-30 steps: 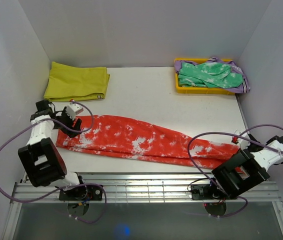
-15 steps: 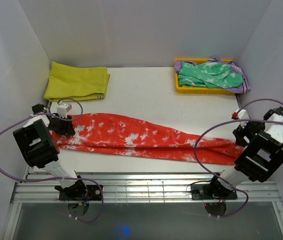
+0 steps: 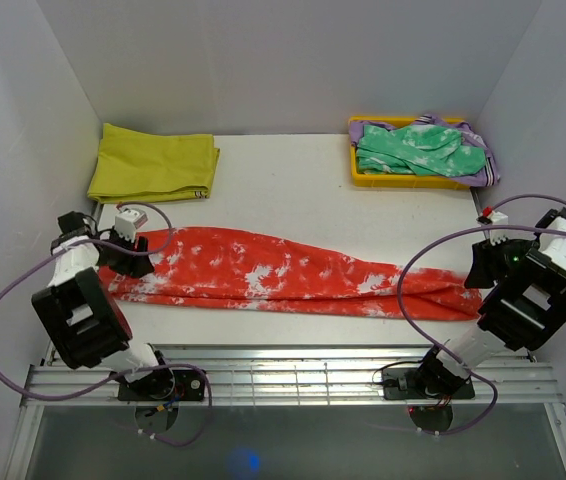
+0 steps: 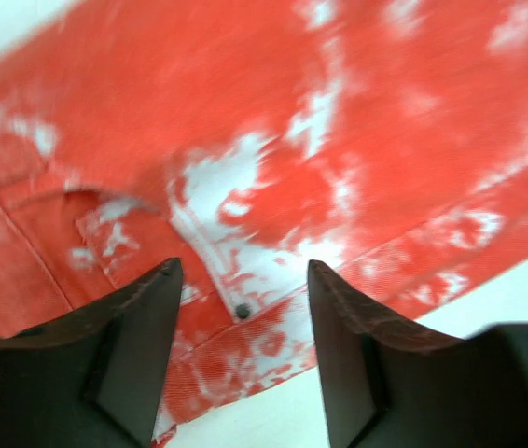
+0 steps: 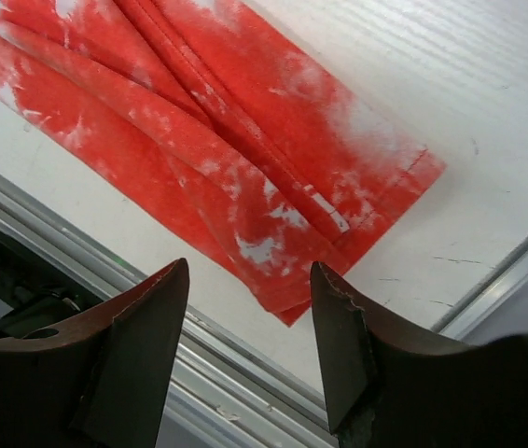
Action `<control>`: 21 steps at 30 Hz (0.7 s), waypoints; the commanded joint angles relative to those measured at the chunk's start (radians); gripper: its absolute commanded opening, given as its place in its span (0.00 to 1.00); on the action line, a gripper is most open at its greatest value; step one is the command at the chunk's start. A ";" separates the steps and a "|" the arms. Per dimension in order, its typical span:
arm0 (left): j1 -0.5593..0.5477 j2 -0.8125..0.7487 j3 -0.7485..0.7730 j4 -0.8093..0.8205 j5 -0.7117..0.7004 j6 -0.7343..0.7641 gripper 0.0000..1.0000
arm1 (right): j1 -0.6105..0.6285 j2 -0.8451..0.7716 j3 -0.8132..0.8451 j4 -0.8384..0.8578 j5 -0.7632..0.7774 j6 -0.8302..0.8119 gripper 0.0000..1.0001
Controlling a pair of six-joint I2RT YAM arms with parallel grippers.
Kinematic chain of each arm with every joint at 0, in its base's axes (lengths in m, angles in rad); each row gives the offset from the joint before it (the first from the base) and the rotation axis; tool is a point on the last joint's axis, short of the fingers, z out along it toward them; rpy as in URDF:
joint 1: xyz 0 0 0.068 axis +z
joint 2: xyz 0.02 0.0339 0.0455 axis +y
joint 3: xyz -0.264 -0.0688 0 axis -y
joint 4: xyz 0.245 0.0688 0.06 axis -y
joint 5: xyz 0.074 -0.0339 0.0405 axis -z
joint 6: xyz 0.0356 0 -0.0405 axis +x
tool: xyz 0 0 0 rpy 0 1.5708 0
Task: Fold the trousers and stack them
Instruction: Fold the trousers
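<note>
The trousers [image 3: 283,275], red-orange with white blotches, lie flat as one long strip across the table from left to right. My left gripper [image 3: 135,260] hovers at their left, waist end. In the left wrist view its jaws stand open over the waistband [image 4: 273,345] and a small rivet, my left gripper [image 4: 243,271] holding nothing. My right gripper [image 3: 481,272] sits at the leg ends on the right. The right wrist view shows my right gripper [image 5: 250,269] open above the cuffs [image 5: 339,215], clear of the cloth.
A folded yellow cloth [image 3: 153,162] lies at the back left. A yellow tray [image 3: 355,175] at the back right holds a green mottled garment [image 3: 418,148] and some purple fabric. A metal rail [image 3: 283,375] runs along the near edge, and white walls close both sides.
My right arm has moved a little toward the back at the leg ends. The left gripper shifted slightly left. Both jaws have narrowed, and the trousers now lie slimmer and straighter.
</note>
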 commanded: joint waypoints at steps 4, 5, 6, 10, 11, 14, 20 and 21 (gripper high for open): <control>-0.253 -0.333 0.003 -0.048 0.191 0.072 0.77 | -0.013 0.013 -0.008 -0.007 -0.019 0.248 0.62; -0.372 -0.377 0.004 -0.020 0.185 0.035 0.79 | -0.019 0.012 -0.005 0.004 -0.027 0.280 0.62; -0.438 -0.390 0.007 0.046 0.172 -0.047 0.79 | -0.025 0.009 -0.003 0.022 -0.030 0.340 0.64; -0.838 -0.336 0.056 0.213 0.022 -0.238 0.80 | -0.034 0.010 0.001 0.019 -0.021 0.431 0.66; -0.882 -0.306 0.073 0.229 0.011 -0.258 0.79 | -0.036 0.010 -0.005 0.019 0.003 0.444 0.66; -0.992 -0.175 0.145 0.256 0.007 -0.310 0.79 | -0.037 0.007 -0.034 0.030 0.039 0.411 0.70; -1.051 -0.051 0.205 0.341 0.008 -0.425 0.78 | -0.042 0.062 -0.103 0.140 0.160 0.340 0.73; -1.051 -0.045 0.208 0.342 0.008 -0.436 0.78 | -0.041 0.075 -0.103 0.149 0.163 0.345 0.75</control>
